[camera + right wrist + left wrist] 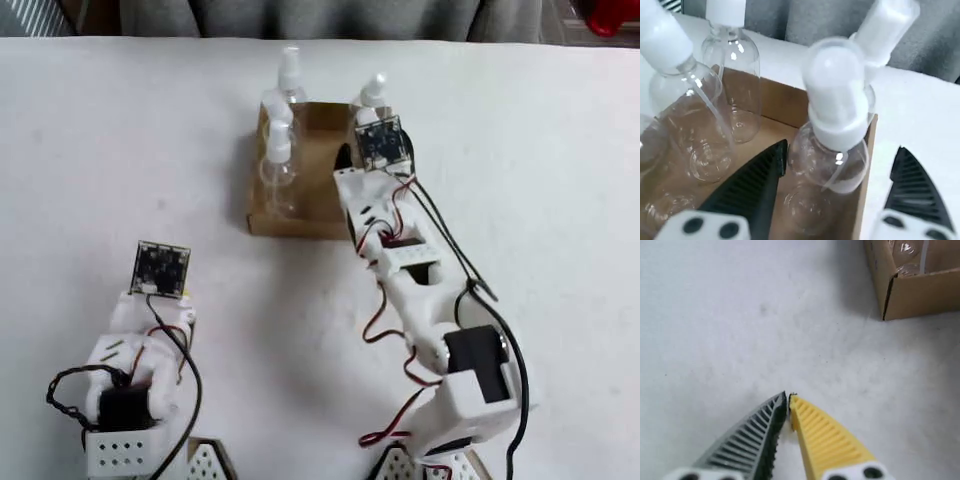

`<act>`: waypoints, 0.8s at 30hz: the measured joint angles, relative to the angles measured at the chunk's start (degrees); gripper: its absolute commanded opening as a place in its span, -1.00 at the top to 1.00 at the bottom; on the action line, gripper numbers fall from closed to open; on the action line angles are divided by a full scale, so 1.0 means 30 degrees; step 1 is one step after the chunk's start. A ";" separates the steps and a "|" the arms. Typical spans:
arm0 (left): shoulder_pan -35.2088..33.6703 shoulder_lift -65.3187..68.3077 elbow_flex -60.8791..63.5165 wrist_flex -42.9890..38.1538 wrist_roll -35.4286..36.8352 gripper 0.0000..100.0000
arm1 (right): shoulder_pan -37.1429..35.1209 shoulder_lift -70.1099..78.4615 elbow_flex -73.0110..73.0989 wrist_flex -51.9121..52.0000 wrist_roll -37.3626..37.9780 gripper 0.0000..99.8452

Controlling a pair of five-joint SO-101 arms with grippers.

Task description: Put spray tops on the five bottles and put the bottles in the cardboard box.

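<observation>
The left gripper (788, 398) (grey and yellow fingers pressed tip to tip, holding nothing) hangs over the white table (740, 315) near the brown cardboard box (300, 222), where the right gripper (840, 150) – black fingers spread wide – straddles a clear plastic bottle with a white spray top (832, 117) standing by the right side wall.

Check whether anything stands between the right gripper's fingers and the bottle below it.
Nothing visible right now. The right gripper is open, a finger on each side of the bottle. One finger hangs outside the cardboard box's side wall, which might get between them lower down.
</observation>
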 measured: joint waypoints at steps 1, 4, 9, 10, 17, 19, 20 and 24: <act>0.0000 0.0000 0.0000 0.0000 0.0000 0.95 | -0.0029 -0.0176 0.0029 0.0000 0.0000 0.44; 0.0000 0.0000 0.0000 0.0000 0.0000 0.95 | -0.0293 -0.0557 0.0117 0.0000 0.0000 0.44; 0.0000 0.0000 0.0000 0.0000 0.0000 0.95 | -0.0557 -0.0821 0.0440 0.0000 0.0000 0.44; 0.0000 0.0000 0.0000 0.0000 0.0000 0.95 | -0.0615 -0.0996 0.0440 0.0000 0.0000 0.44; 0.0000 0.0000 0.0000 0.0000 0.0000 0.95 | -0.0586 -0.3253 0.1465 0.0000 0.0000 0.44; 0.0000 0.0000 0.0000 0.0000 0.0000 0.95 | -0.0586 -0.4249 0.2168 0.0000 0.0000 0.44; 0.0000 0.0000 0.0000 0.0000 0.0000 0.95 | -0.0615 -0.4777 0.2432 0.0000 0.0000 0.45; 0.0000 0.0000 0.0000 0.0000 0.0000 0.95 | -0.0586 -0.7062 0.3458 0.0000 0.0000 0.45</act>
